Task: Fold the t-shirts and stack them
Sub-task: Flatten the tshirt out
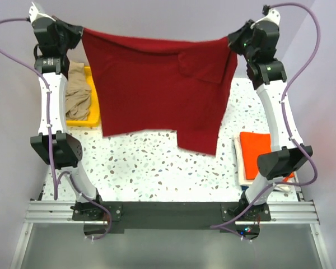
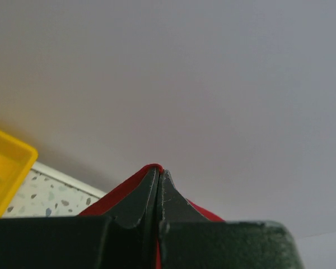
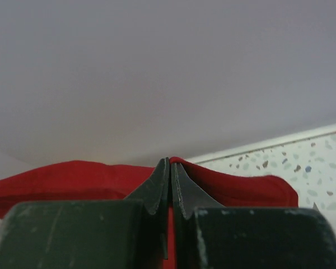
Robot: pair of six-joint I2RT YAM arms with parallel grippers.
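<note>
Left wrist view: the left gripper [image 2: 158, 171] is pinched tight on the dark red t-shirt [image 1: 157, 84]. The right gripper [image 3: 171, 162] pinches its other end. The shirt hangs spread between them, over the table [image 1: 157, 168]. Best to lower both together, slowly, so it lands flat.

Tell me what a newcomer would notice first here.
A red shirt hangs spread wide above the table, pinched at its upper corners by the shut left fingers and right fingers. A folded orange shirt lies at the right edge; a tan shirt sits crumpled in the yellow tray at left.
</note>
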